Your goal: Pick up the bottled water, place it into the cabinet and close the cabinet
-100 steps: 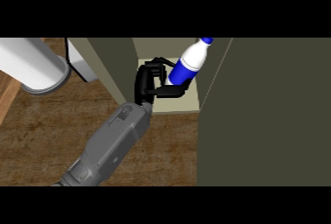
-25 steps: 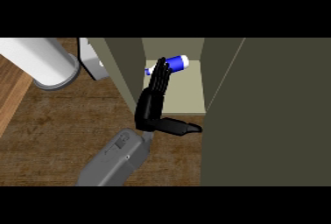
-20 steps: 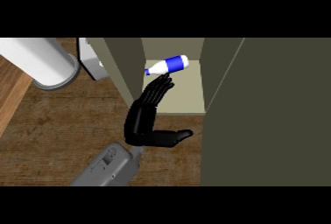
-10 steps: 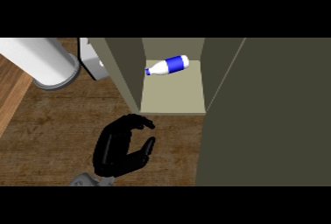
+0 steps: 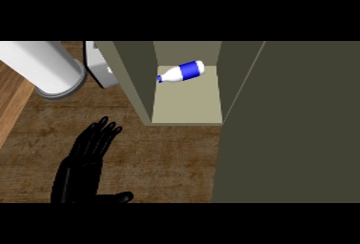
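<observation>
Head view, looking steeply down. The cabinet door (image 5: 295, 124), a broad dark olive panel, fills the right side of the view from far edge to near edge and stands swung open. To its left is the cabinet (image 5: 134, 76), an olive box whose interior is exposed; its pale shelf floor (image 5: 186, 102) lies between the left wall and the door. The wooden desk (image 5: 169, 157) carries the cabinet and spreads as brown, grained boards across the near and left parts of the view. At far left a large white cylinder (image 5: 42, 66) with a grey rim slants in from the upper left corner and rests on the desk; just right of it, between cylinder and cabinet wall, is a smaller white and grey object (image 5: 98, 66) whose form cannot be made out.

One black hand (image 5: 84, 167) shows at near left, over the desk, well apart from the cabinet; which of the robot's hands it is cannot be told from this view alone. It lies flat with palm down, the fingers (image 5: 102, 136) straight and slightly spread, pointing toward the far side, the thumb stretched out to the right; nothing is held.

The bottled water (image 5: 181, 72), white-bodied with a blue label band and blue cap, lies on its side inside the cabinet at the far part of the shelf floor, cap end toward the left wall, clear of the hand
</observation>
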